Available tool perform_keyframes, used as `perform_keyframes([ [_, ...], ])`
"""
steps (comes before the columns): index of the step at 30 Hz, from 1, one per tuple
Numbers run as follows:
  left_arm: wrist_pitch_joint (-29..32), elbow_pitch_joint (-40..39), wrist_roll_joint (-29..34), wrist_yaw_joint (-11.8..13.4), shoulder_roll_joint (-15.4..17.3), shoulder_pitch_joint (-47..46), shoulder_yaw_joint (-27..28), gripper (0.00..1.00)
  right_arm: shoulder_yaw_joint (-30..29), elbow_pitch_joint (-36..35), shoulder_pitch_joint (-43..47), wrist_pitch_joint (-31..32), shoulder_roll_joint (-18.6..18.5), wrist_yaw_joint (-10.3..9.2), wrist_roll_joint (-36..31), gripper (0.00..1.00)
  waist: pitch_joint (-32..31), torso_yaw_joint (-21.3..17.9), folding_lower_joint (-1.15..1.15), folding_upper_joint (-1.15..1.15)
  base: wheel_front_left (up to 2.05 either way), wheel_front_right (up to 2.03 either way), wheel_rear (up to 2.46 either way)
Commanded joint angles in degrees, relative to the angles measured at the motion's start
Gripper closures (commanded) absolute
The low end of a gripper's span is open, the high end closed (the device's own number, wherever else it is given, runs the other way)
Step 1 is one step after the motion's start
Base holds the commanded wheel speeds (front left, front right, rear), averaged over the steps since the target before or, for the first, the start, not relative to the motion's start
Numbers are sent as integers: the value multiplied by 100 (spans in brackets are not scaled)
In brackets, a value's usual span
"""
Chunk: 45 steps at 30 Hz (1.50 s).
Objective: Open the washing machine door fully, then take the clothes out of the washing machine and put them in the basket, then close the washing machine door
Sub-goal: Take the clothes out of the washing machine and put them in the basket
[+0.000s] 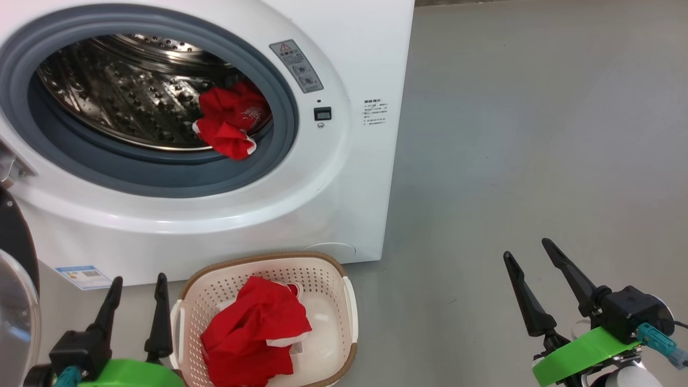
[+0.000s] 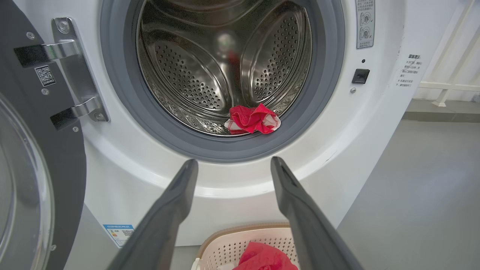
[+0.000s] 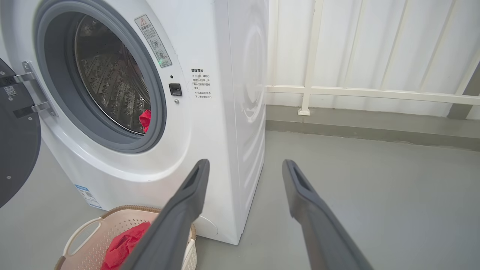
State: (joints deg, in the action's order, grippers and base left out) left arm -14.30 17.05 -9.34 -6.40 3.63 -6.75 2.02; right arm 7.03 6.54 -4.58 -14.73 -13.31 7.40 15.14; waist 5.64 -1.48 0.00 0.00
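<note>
- Wide-open door (image 2: 71, 161) at the washer's (image 1: 344, 188) hinge side, on the robot's left; black rim and clear bowl turned away from the mouth; hung on two metal hinges (image 2: 75, 71).
- Uncovered mouth on the washer front; grey gasket (image 1: 161, 177) ringing a perforated steel drum (image 1: 123, 91).
- The clothes in two lots: one red piece (image 1: 231, 121) with white trim low at the drum's front lip, on the latch side, against the gasket's inner edge; a red heap (image 1: 258, 328) with white trim lying inside the basket (image 1: 258, 258).
- Said basket on the floor (image 1: 537, 134) just in front of the washer, below the mouth; brown rim, cream perforated walls, white side handles.
- Low before the washer, on the door side of the basket and just beside it, the left gripper (image 1: 139, 278); fingers spread apart and empty, pointing up toward the mouth.
- Well apart from the washer, out past its latch-side corner and over bare grey floor, the right gripper (image 1: 527, 248); fingers likewise spread apart and empty.
- On the washer front beside the gasket, a grey warning sticker (image 1: 296, 65); just below it a small black latch slot (image 1: 322, 113); further out, lines of small print; low down near the door, a blue-edged label (image 1: 83, 277).
- Behind the washer, a white railing (image 3: 375, 93) against a pale wall.
</note>
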Motion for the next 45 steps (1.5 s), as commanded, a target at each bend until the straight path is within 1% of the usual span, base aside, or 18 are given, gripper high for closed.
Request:
perform_keyframes([
  [1,-70,-261,47,-42,90,37,231,0,93,-161,40,-27,-99,9,127,0,-9,10,0,0,0,0,0],
  [15,-70,-1055,19,-25,-36,587,302,0,-63,-226,193,-27,-77,9,106,0,-11,29,0,0,0,0,0],
  [25,-70,-1081,-114,-18,-65,545,242,0,-87,-261,127,-27,-20,9,78,0,153,35,0,0,0,0,0],
  [31,-70,-827,-251,-59,-49,113,145,0,-77,-299,-9,-27,37,9,51,0,387,16,0,0,0,0,0],
  [34,-70,-578,-333,-80,32,-249,67,0,-73,-316,-100,-27,62,9,45,0,548,-12,0,0,0,0,0],
  [39,-63,125,-442,-100,297,-1057,-183,0,-84,-350,-240,-27,131,9,23,0,821,-75,0,0,0,0,0],
  [45,2,1108,-729,-106,596,-2299,-574,0,-41,-389,-458,-27,214,9,-5,0,1206,-222,0,0,0,0,0],
])
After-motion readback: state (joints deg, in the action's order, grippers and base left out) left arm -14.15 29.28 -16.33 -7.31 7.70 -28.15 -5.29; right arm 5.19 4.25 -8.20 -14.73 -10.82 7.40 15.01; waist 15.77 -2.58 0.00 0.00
